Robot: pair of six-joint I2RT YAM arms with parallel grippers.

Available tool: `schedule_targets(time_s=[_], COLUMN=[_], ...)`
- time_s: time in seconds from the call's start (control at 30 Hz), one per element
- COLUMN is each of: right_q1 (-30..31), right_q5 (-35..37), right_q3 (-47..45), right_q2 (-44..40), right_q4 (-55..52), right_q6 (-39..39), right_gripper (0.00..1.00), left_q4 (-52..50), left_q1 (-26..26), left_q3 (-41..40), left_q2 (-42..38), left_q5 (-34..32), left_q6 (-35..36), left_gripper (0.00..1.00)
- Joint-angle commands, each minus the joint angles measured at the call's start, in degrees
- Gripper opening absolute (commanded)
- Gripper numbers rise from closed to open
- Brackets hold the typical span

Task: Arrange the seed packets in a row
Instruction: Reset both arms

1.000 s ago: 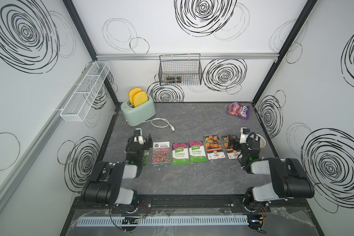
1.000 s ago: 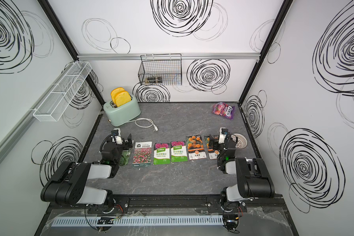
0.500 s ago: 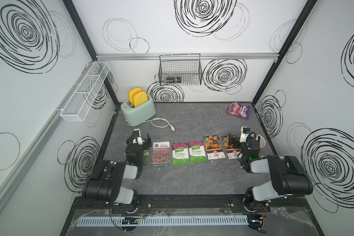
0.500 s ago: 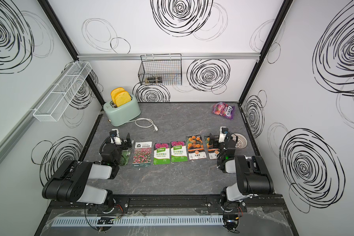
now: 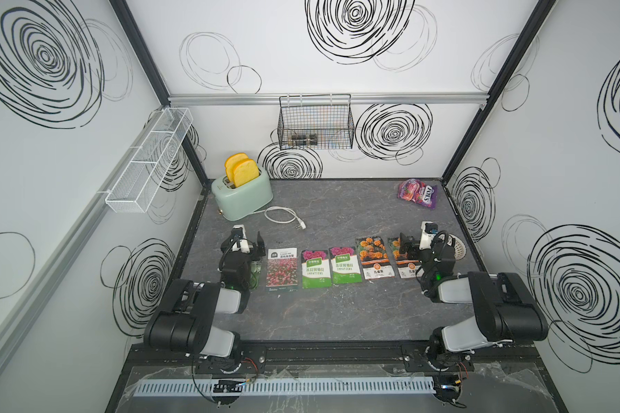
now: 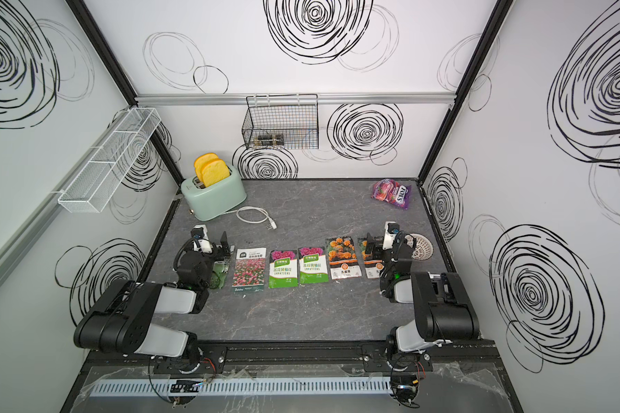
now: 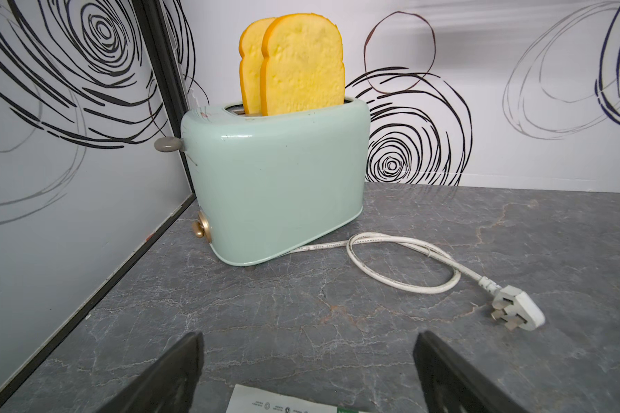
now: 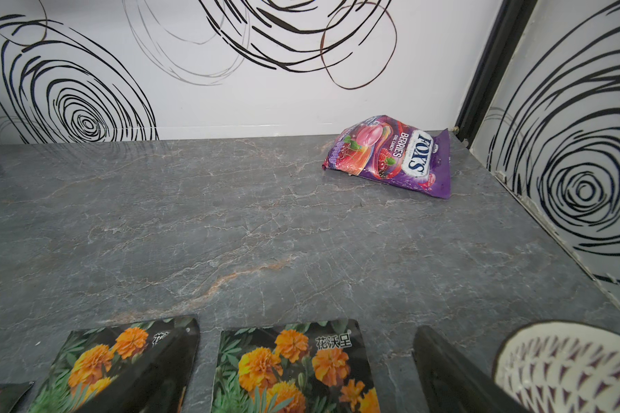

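Packets (image 5: pixel 315 269) — flat, glossy rectangles — on marbled tabletop (image 5: pixel 337 314).

Grey marbled bench (image 5: pixel 337 314), as I see it in both top views. A mint toaster (image 5: pixel 242 196) stands in one back corner holding two yellow bread slices (image 5: pixel 242 171). Its looped white cord (image 7: pixel 444 289) ends in a loose plug (image 7: pixel 516 309). A purple candy bag (image 8: pixel 391 153) lies in the opposite back corner. On the walls I note a black wire basket (image 5: pixel 315 125) and a white mesh shelf (image 5: pixel 147 161). A white perforated dish (image 5: pixel 457 246) sits by the side wall.
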Motion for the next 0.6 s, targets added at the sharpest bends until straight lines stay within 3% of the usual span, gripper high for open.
schedule_targets(time_s=[0.0, 0.57], right_q1=[0.2, 0.1], right_q5=[0.3, -0.1], right_q3=[-0.2, -0.1], right_q2=[-0.4, -0.5], right_q4=[2.1, 1.9], right_q6=[-0.9, -0.8], right_gripper=[0.98, 0.98], left_q4=[4.5, 4.6], left_q1=[-0.1, -0.1], left_q3=[-0.2, -0.2], left_q2=[-0.1, -0.1], left_q5=[-0.7, -0.8], left_q6=[0.1, 0.1], left_gripper=[0.96, 0.96])
